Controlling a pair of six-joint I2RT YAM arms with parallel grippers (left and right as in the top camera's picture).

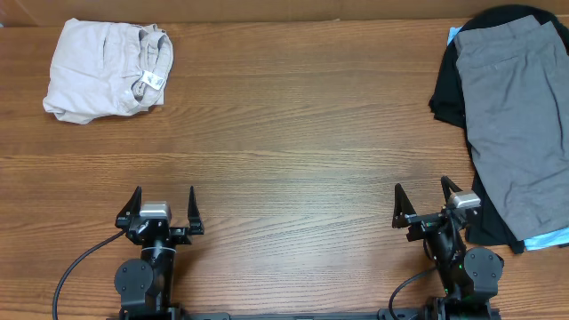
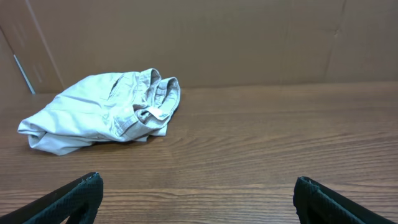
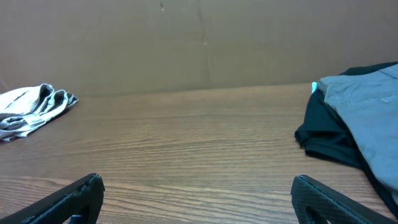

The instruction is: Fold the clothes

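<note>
The cream-beige shorts [image 1: 107, 69] lie folded in a bundle at the far left of the table, with a small white label showing; they also show in the left wrist view [image 2: 102, 111] and the right wrist view [image 3: 31, 107]. Grey shorts [image 1: 520, 116] lie spread at the far right on top of a black garment [image 1: 447, 89], both also in the right wrist view [image 3: 367, 106]. My left gripper [image 1: 163, 197] is open and empty near the front edge. My right gripper [image 1: 420, 194] is open and empty, just left of the grey shorts.
A light blue cloth edge [image 1: 547, 238] peeks out under the black garment at the right. A brown cardboard wall [image 2: 199, 37] stands behind the wooden table [image 1: 293, 133].
</note>
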